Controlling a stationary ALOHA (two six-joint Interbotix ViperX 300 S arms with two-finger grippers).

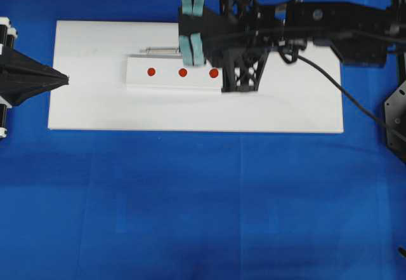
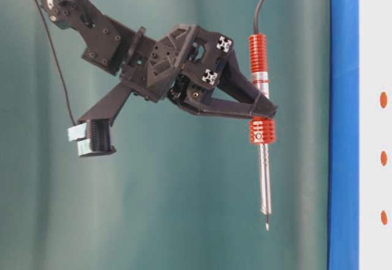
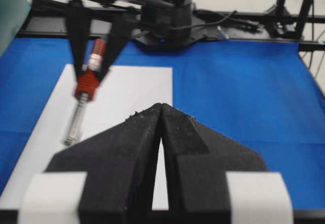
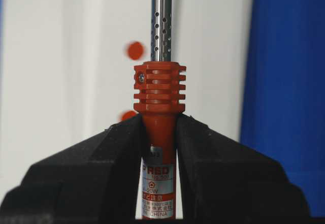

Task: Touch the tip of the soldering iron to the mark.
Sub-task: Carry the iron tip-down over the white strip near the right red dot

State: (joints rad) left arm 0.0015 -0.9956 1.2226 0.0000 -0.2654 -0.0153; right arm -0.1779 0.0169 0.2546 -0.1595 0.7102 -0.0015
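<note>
Right gripper (image 4: pixel 159 132) clamped on the iron (image 2: pixel 262 160) at its handle, just behind the ribbed collar; shaft runs straight ahead of the fingers, tip above the strip (image 1: pixel 171 77) of red marks (image 1: pixel 183 72); left gripper (image 3: pixel 161 112) shut, empty, farther off.

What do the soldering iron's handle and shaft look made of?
Soldering iron: the handle looks like orange-red moulded plastic, matte, with a ribbed collar. The shaft looks like polished metal: silvery, reflective, with small vent holes. Exact alloy cannot be told.
</note>
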